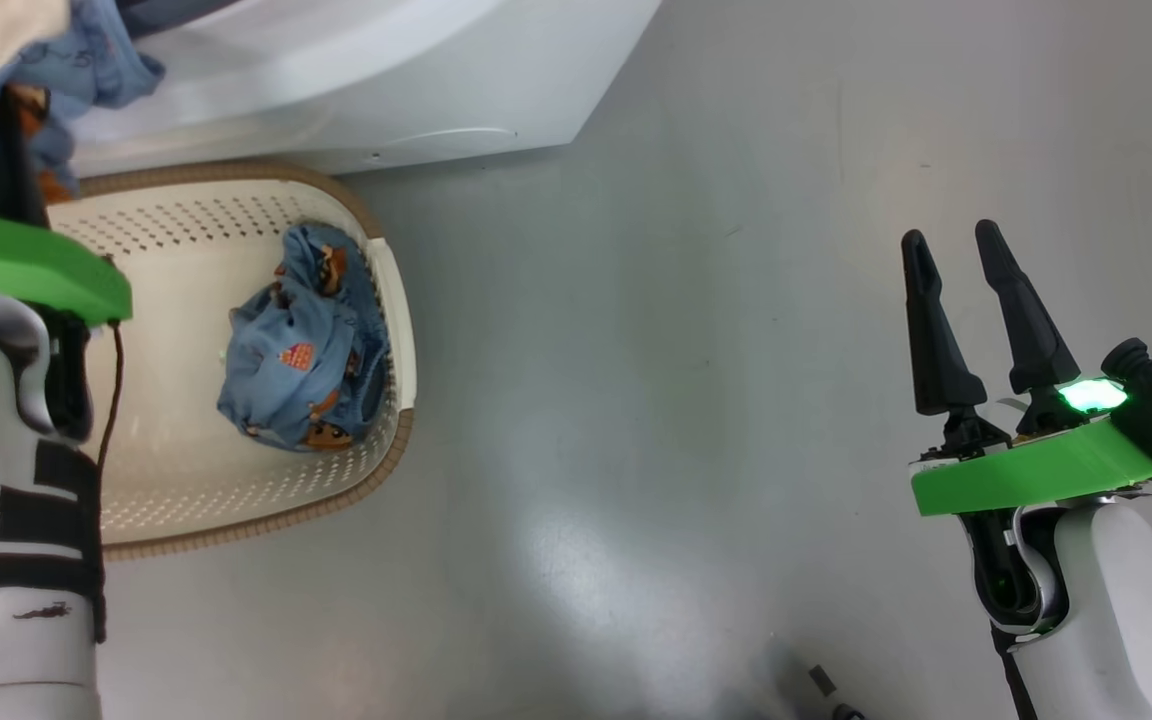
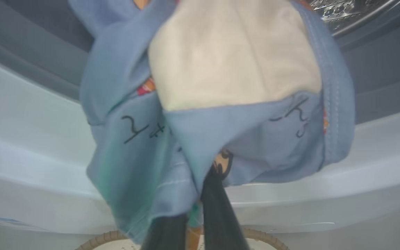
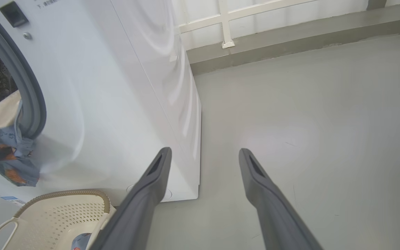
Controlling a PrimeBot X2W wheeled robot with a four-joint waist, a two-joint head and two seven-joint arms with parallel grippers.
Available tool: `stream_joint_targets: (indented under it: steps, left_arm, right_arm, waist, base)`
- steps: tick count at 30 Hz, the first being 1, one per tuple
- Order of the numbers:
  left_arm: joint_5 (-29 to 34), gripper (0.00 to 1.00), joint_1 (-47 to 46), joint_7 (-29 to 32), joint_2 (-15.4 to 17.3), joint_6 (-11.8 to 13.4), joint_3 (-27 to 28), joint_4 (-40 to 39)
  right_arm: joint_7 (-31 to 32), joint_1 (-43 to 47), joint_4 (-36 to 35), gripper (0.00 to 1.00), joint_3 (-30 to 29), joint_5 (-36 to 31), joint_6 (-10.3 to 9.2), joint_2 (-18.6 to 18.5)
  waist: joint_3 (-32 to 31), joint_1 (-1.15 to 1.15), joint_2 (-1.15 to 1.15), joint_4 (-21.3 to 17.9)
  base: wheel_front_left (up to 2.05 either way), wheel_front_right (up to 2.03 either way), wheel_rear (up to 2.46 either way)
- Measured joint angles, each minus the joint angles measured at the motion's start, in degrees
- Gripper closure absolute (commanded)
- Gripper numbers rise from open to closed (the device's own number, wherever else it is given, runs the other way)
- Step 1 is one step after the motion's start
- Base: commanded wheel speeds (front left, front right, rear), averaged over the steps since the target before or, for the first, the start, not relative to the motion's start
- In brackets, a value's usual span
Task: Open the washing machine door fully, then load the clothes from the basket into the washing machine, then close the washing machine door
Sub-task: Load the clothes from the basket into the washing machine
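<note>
1. Pinching the cream-and-blue garment between closed fingers, the left gripper sits at the far upper left of the head view. In its own wrist view the cloth bunches over both dark fingers.
2. That garment hangs clear of the basket, at the lower lip of the washing machine's open mouth. The grey gasket curves behind it and a strip of steel drum shows above it. I cannot tell whether the cloth touches the gasket.
3. The basket stands on the floor just in front of the washing machine, with its brown rim close to the machine's base.
4. Inside the basket lies the blue garment, crumpled against the right-hand wall. Its orange-brown prints face up.
5. The white body of the washing machine runs across the top of the head view. The right wrist view shows its front and side panel.
6. The grey floor spreads to the right of the basket.
7. The right gripper hovers over that floor at the far right, well apart from the basket and the machine. Its two fingers are spread wide with nothing between them, and a green light glows at its wrist.
</note>
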Motion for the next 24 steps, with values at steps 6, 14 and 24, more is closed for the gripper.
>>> stream_joint_targets:
  steps: [6,14,24]
  left_arm:
    - [-0.6,1.00,3.8,0.0,-1.9,0.0,-0.5,-10.7]
    - [-0.9,1.00,5.8,0.0,-2.4,0.0,-2.2,-23.1]
    - [-1.3,1.00,-3.8,0.0,0.6,0.0,-7.7,-14.3]
  right_arm:
    - [0.0,0.0,-0.1,0.00,-0.2,0.0,0.00,0.2]
    - [0.0,0.0,-0.1,0.00,0.1,0.0,0.00,0.8]
    - [0.0,0.0,0.1,0.00,1.0,0.1,0.00,1.3]
  waist:
    - [0.0,0.00,0.00,1.1]
    - [-0.4,0.00,0.00,1.7]
    - [-0.7,0.00,0.00,0.5]
  base:
    - [0.00,0.00,0.00]
    - [0.00,0.00,0.00]
    - [0.00,0.00,0.00]
